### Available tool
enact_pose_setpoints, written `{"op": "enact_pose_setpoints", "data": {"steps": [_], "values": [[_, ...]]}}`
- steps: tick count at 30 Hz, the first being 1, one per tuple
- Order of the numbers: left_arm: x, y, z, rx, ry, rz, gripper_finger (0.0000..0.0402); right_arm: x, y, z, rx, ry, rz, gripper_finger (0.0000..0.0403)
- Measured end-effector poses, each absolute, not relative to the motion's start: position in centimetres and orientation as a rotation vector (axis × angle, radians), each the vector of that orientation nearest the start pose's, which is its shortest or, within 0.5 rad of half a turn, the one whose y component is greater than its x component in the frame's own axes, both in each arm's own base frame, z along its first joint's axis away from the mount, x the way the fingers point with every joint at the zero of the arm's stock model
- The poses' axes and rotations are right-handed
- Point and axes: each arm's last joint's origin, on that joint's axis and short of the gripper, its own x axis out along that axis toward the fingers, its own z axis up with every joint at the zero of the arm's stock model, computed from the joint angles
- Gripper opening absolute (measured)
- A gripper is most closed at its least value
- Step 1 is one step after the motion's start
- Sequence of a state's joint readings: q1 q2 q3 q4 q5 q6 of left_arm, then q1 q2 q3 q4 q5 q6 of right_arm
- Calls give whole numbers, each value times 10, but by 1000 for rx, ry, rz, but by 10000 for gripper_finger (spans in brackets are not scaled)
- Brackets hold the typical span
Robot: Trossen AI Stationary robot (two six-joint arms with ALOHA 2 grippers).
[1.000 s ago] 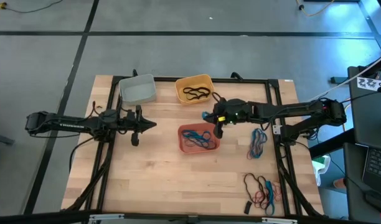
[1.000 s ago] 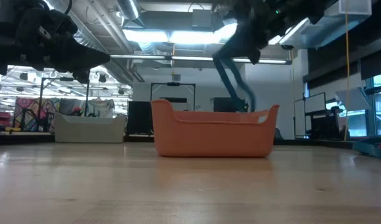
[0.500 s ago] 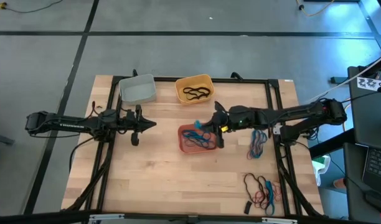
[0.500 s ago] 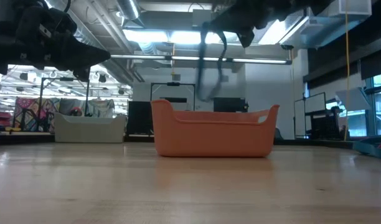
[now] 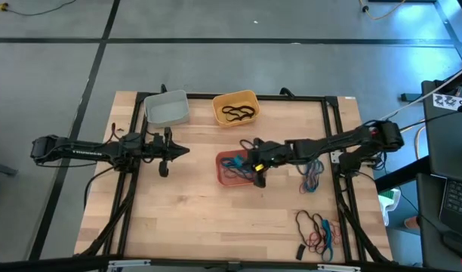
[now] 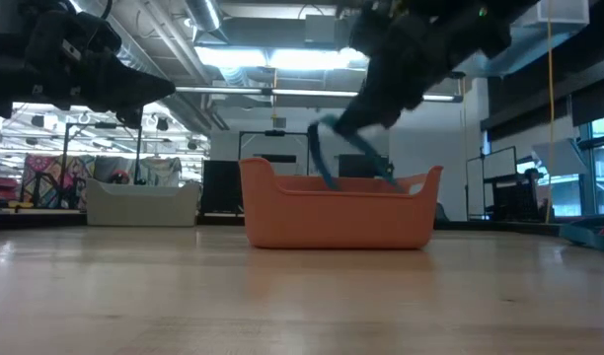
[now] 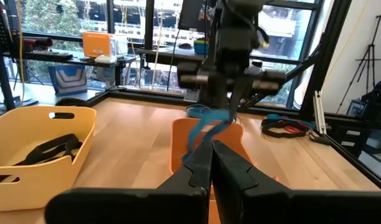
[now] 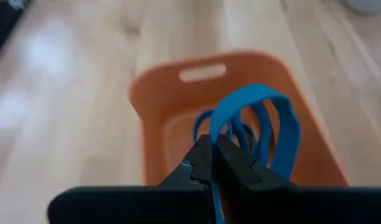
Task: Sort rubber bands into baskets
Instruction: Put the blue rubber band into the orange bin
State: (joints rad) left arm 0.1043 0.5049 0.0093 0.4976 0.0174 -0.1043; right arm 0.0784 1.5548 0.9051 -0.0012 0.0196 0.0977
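My right gripper is over the salmon-red basket, shut on a blue rubber band. Other blue bands lie in that basket. The band also shows in the low view and the left wrist view. The yellow-orange basket holds black bands. The grey-white basket stands at the far left. My left gripper is shut and empty, left of the salmon-red basket, clear of the table. My right gripper pinches the blue band between its two shut fingertips, on one stretch of the loop. The fingers slant down from the table's right. The band hangs slack below them, and its lower end dips behind the salmon-red basket's rim.
Loose blue bands lie on the table right of the salmon-red basket. A mixed heap of red, black and blue bands lies near the front right corner. A black frame runs along the table's sides.
My right gripper has gone down and toward the table's left and near edges, over the salmon-red basket, staying shut on the blue band. The band has swung with it and now hangs with its lower end inside the basket.
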Motion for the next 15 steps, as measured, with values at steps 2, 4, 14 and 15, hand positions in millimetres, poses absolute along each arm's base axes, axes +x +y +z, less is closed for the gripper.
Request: {"op": "enact_pose_setpoints", "data": {"steps": [2, 4, 14, 15], "values": [[129, 13, 168, -104, -7, 87, 5, 327, 25, 199, 55, 679, 9, 12], [129, 13, 168, -104, -7, 87, 5, 329, 25, 192, 52, 694, 1, 12], [129, 13, 168, -104, -7, 87, 5, 335, 25, 174, 52, 740, -3, 12], [129, 13, 168, -104, -7, 87, 5, 336, 25, 172, 53, 748, -4, 13]]}}
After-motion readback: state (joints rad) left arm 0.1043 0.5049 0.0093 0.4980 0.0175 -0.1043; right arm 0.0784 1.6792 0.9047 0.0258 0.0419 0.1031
